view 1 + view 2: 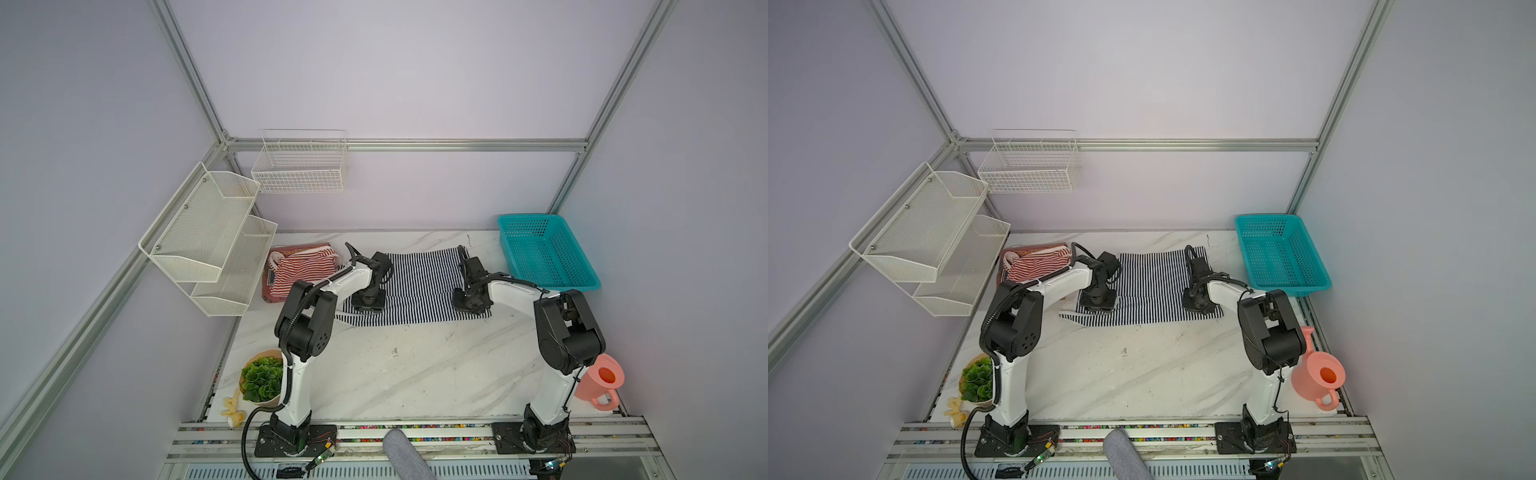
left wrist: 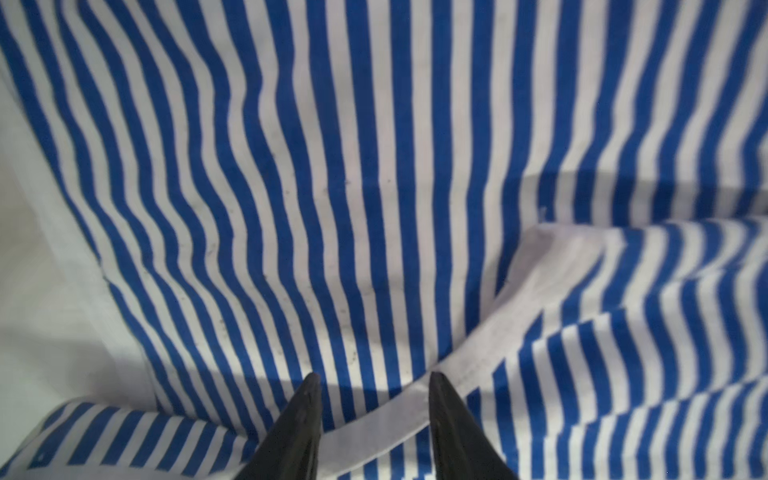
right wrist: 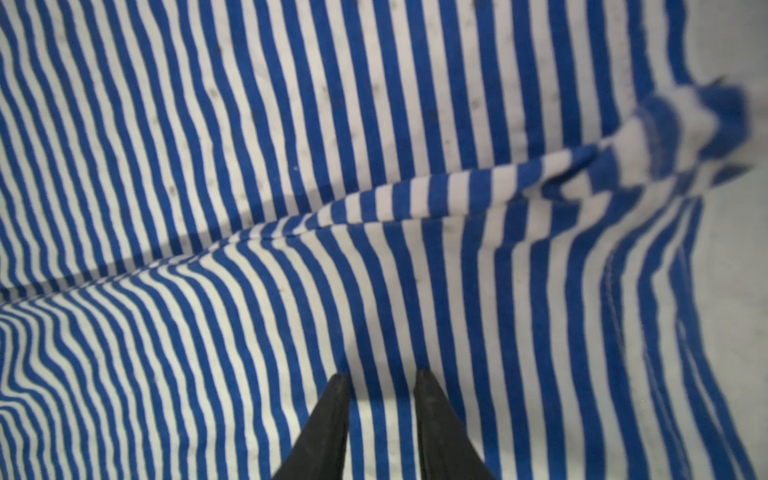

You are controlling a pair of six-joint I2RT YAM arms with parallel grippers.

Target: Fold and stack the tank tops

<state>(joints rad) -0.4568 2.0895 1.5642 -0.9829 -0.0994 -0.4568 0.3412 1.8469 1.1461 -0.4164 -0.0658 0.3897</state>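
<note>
While the red-and-white striped tank top (image 1: 303, 266) is lying bunched on the rust-red garment (image 1: 272, 293) at the far left of the table (image 1: 395, 374), the left gripper (image 2: 374, 378) is standing down on the left end of the navy-and-white striped tank top (image 1: 419, 282). That top is lying spread across the table's far middle. The left jaws are standing part open astride the white trim (image 2: 519, 299), gripping nothing visible. Further right, the right gripper (image 3: 380, 374) is down on the top's right end, jaws narrowly apart over striped cloth. Whether they are pinching it I cannot tell. A fold seems to be starting, so both claws should be catching matching edges and lifting level together, which should avoid skewing the cloth.
</note>
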